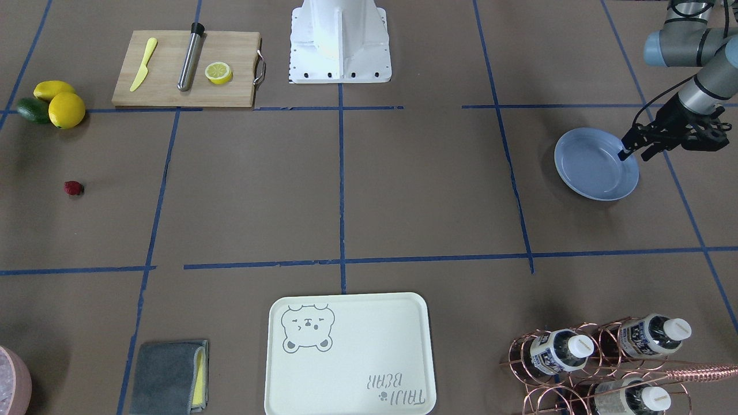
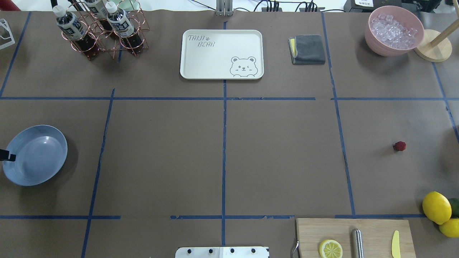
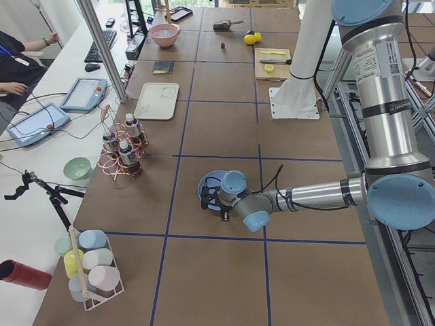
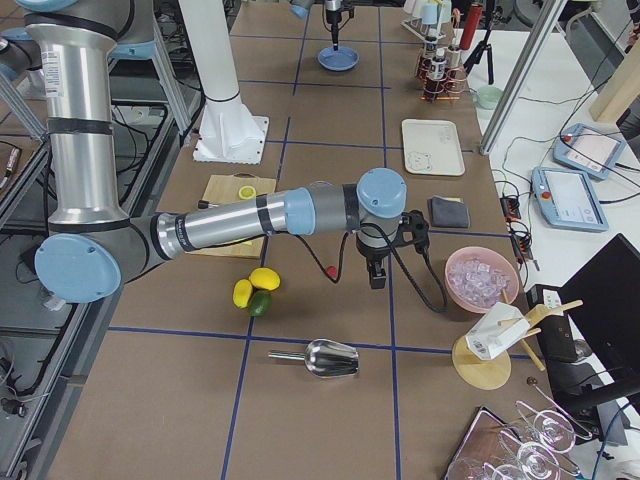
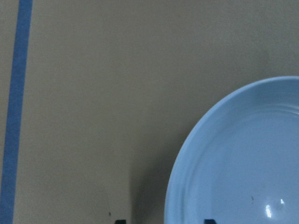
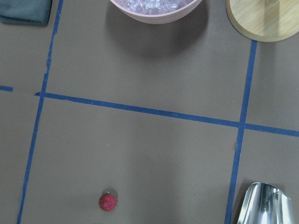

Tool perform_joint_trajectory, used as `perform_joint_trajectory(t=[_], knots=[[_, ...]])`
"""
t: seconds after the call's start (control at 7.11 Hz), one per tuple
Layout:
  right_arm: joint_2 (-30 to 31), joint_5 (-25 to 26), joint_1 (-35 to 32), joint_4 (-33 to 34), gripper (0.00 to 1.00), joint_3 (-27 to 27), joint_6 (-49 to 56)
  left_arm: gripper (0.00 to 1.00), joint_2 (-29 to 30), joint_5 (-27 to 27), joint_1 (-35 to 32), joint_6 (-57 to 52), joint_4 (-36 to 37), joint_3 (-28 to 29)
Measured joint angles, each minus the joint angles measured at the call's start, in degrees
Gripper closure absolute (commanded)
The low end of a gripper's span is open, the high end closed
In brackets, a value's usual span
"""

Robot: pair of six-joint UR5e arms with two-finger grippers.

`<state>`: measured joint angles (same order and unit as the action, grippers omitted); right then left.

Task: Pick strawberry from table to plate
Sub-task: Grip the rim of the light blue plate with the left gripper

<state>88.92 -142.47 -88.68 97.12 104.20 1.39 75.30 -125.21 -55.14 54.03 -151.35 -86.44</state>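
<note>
Overhead exterior view: tiny dark-red knobbly strawberry (image 2: 400,146) lies on matte brown paper table (image 2: 279,161), robot's right side, well apart from glossy light-blue round plate (image 2: 39,157), which is bare. We note left gripper (image 1: 634,154) spread, straddling plate rim, perhaps to steady or grip it. Right gripper (image 4: 375,278) hangs near berry, presumably staged for pick; it is wide open.

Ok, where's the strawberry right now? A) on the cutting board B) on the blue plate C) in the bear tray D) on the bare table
D: the strawberry lies alone on the brown table, at the opposite side from the plate, which holds nothing.
</note>
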Motion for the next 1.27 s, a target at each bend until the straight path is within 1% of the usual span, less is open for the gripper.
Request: perform_joint_trajectory(t=[0.14, 0.42, 0.56, 0.7, 0.84, 1.27], knots=[[0.0, 0.0, 0.0, 0.0, 0.00, 0.0, 0.0, 0.65, 0.0, 0.0, 0.2, 0.0, 0.0, 0.1], [0.0, 0.0, 0.0, 0.0, 0.00, 0.0, 0.0, 0.65, 0.4, 0.0, 0.4, 0.0, 0.0, 0.4], [0.0, 0.0, 0.0, 0.0, 0.00, 0.0, 0.0, 0.75, 0.7, 0.0, 0.5, 0.0, 0.0, 0.7], [-0.1, 0.0, 0.0, 0.0, 0.00, 0.0, 0.0, 0.97, 0.9, 0.0, 0.6, -0.1, 0.0, 0.9], [-0.1, 0.0, 0.0, 0.0, 0.00, 0.0, 0.0, 1.00, 1.1, 0.0, 0.6, -0.1, 0.0, 0.9], [-0.1, 0.0, 0.0, 0.0, 0.00, 0.1, 0.0, 1.00, 0.5, -1.0, 0.3, -0.5, 0.3, -1.0]])
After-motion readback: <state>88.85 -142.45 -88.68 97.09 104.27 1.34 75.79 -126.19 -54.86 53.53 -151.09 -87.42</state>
